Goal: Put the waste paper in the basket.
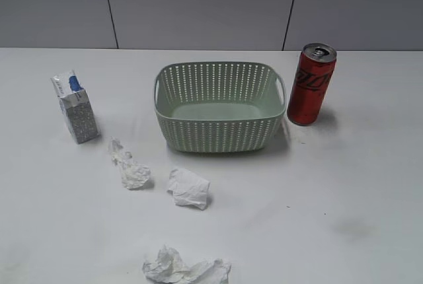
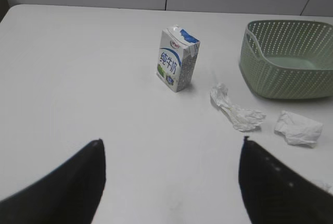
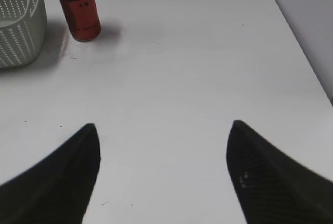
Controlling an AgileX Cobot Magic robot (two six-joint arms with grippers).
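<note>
The mint-green basket (image 1: pixel 218 109) stands empty at the table's middle back; it also shows in the left wrist view (image 2: pixel 286 60) and the right wrist view (image 3: pixel 18 23). Three crumpled white paper wads lie in front of it: one at the left (image 1: pixel 129 165), one in the middle (image 1: pixel 189 189), one at the front edge (image 1: pixel 186 269). The left wrist view shows the left wad (image 2: pixel 237 110) and the middle wad (image 2: pixel 298 128). My left gripper (image 2: pixel 171 143) is open and empty, well short of the wads. My right gripper (image 3: pixel 162 127) is open and empty over bare table. Neither gripper shows in the exterior view.
A red drink can (image 1: pixel 312 84) stands right of the basket, also in the right wrist view (image 3: pixel 77 6). A small white carton with a blue mark (image 1: pixel 75 107) stands at the left, also in the left wrist view (image 2: pixel 177 60). The table's right edge (image 3: pixel 299 41) runs near my right gripper.
</note>
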